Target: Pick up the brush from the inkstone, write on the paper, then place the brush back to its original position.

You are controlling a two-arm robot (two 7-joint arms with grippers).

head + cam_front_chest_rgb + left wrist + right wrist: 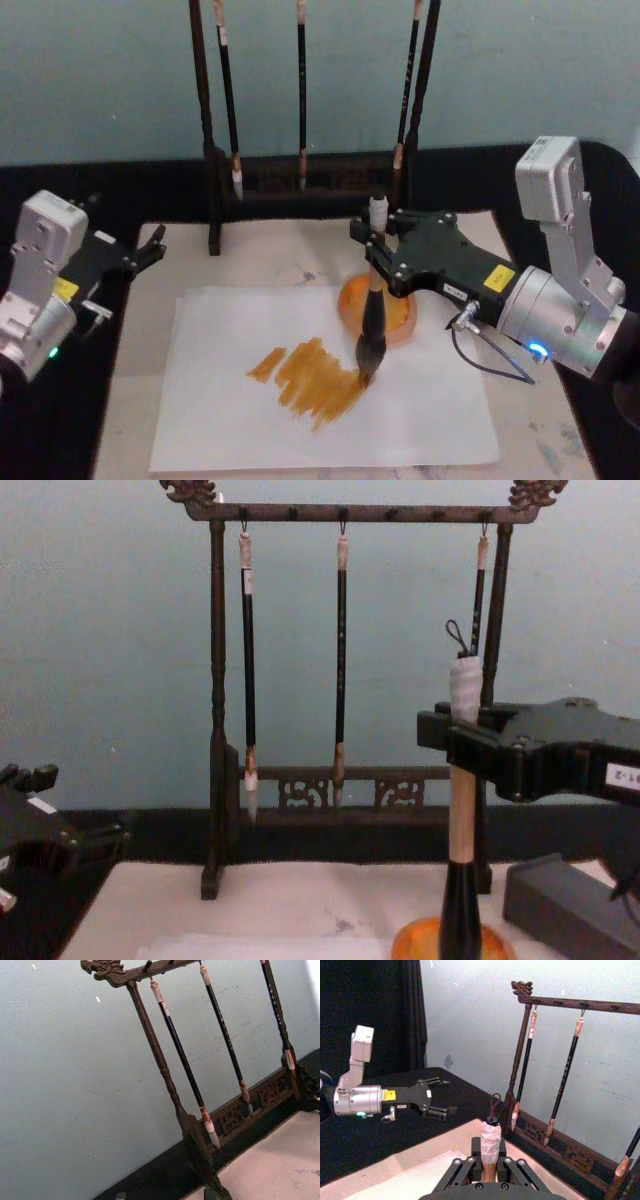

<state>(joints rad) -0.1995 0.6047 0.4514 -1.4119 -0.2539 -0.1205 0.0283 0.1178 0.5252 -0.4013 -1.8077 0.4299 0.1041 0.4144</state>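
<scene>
At mid surface (80,420), right pincer (378,256) pinches the brush (372,322) upright so bristles mark paper (230,420); left pincer (150,247) rests spread, left edge.

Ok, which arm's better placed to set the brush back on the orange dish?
Right. The right hand is shut on the brush, tip on the paper beside the dish; the left hand sits far off.

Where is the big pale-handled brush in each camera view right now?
Head view: centre, the brush upright in the right gripper, tip on the paper's orange strokes.
Chest view: right of centre, its handle rising above the orange dish.
Right wrist view: its white-wrapped top stands up from the gripper.
Left wrist view: faces the rack instead.
Shared landmark: the rack of thin hanging brushes. The left gripper idles at far left.
</scene>
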